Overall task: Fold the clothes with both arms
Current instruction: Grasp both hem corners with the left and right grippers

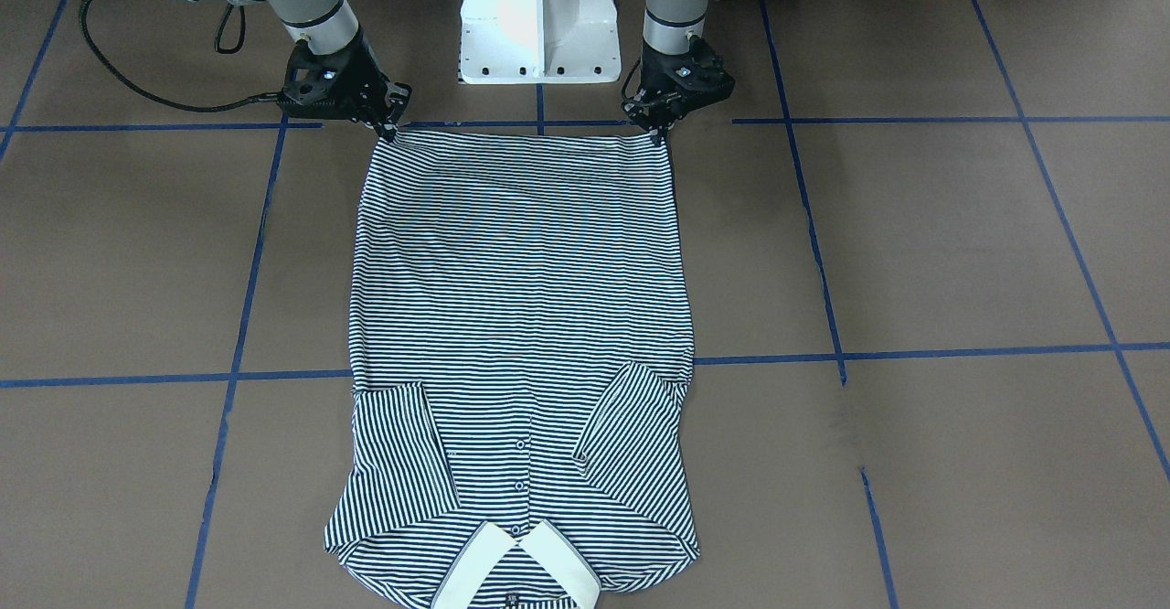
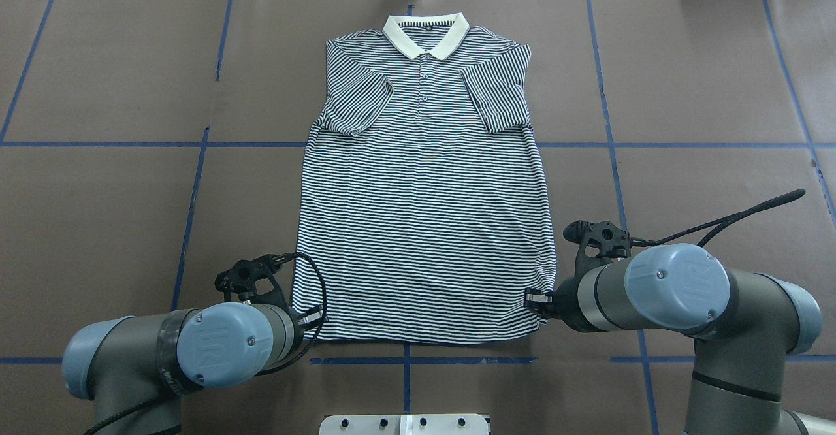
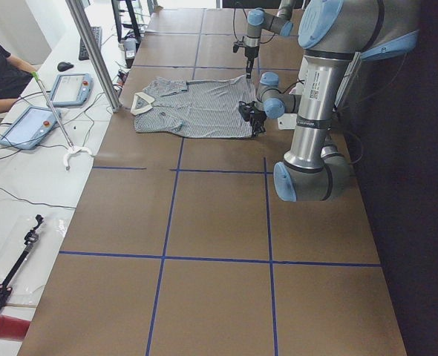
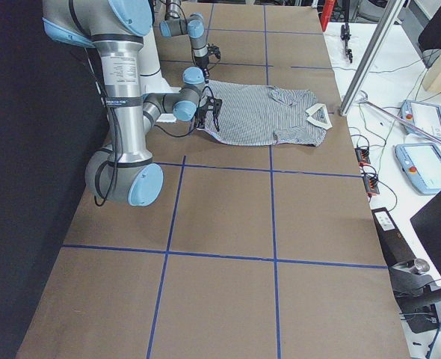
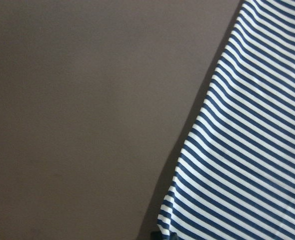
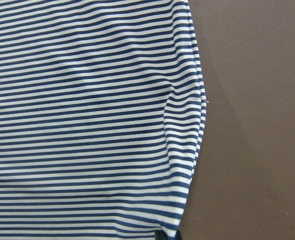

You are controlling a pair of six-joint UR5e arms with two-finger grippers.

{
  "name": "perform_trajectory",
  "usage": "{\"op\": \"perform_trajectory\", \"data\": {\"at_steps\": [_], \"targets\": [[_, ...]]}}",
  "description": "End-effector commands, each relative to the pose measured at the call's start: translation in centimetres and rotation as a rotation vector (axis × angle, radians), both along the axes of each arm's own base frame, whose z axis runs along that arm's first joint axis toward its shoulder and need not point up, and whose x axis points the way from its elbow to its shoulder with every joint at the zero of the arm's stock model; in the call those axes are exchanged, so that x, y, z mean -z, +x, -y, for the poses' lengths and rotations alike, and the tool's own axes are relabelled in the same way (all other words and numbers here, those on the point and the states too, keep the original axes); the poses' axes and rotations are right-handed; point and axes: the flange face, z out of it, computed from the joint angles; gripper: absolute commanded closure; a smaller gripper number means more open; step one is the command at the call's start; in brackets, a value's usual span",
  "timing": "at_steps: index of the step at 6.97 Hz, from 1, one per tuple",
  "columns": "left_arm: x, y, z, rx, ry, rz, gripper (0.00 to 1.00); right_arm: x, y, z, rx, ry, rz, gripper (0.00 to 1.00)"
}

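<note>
The polo shirt [image 1: 521, 298] lies flat and face up in the middle of the front-facing view. Its collar [image 1: 558, 559] is at the bottom edge and its hem [image 1: 521, 138] is near the top. Both sleeves [image 1: 402, 449] are turned in over the chest. The brown table [image 1: 960, 252] shows bare on either side.

The right gripper [image 1: 389, 130] sits at the hem's upper-left corner and the left gripper [image 1: 660, 130] at its upper-right corner. On each, the fingers meet at a point on the cloth, so both look pinched onto a hem corner. Each wrist view shows only a dark tip at the bottom of the frame, against the striped edge.

The step in hand appears to be carrying the hem over toward the collar. Done well, both corners rise together and level, just high enough to clear the fabric. The hem stays taut between them so that no sag forms. The corners then travel straight down the frame and land square on the shoulders, leaving the tucked sleeves undisturbed.
</note>
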Motion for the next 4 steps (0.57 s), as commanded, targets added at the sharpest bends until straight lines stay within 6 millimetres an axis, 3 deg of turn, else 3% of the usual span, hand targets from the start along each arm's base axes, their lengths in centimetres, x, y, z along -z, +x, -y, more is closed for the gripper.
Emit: {"op": "perform_trajectory", "data": {"at_steps": [1, 3, 4], "targets": [[3.4, -3.7, -1.1, -0.012, 0.001, 0.007, 1.00, 0.9, 2.0, -0.8, 0.021, -0.007, 0.028, 1.00], [4.9, -5.0, -4.9, -0.081, 0.003, 0.006, 1.00, 2.7, 4.7, -2.5, 0.095, -0.050, 0.085, 1.00], [5.9, -6.3, -8.6, -0.144, -0.007, -0.009, 1.00, 3.3, 5.2, -3.5, 0.157, -0.088, 0.109, 1.00]]}}
